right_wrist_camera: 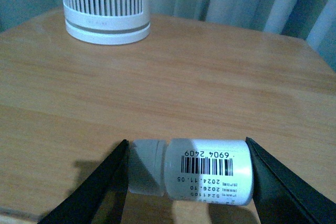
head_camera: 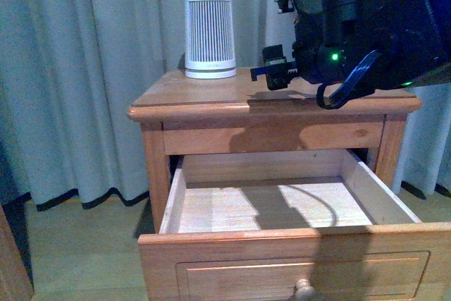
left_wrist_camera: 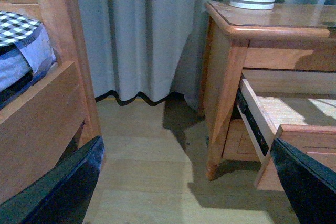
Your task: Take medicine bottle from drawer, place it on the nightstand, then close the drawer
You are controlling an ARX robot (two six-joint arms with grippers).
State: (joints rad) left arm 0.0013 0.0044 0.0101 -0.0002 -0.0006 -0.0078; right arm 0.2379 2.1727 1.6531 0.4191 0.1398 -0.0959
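Now the right fingers (right_wrist_camera: 86, 199) hold the medicine bottle (right_wrist_camera: 207, 171) above the nightstand tabletop (right_wrist_camera: 199, 77), and the left fingers (left_wrist_camera: 60, 188) are wide open

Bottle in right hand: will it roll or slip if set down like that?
Likely rolls: the bottle lies sideways, a round cylinder over the flat nightstand. Probably light: small plastic. Held end to end by the right hand, it may pivot.

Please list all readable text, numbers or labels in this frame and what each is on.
"6904 2409": medicine bottle label, above the barcode.
"2026.10": same label, below the barcode, printed upside down.
"2024.11.05": same label, also upside down.
Smallest line of print on the label: too small to read.
White ribbed device: no readable text.
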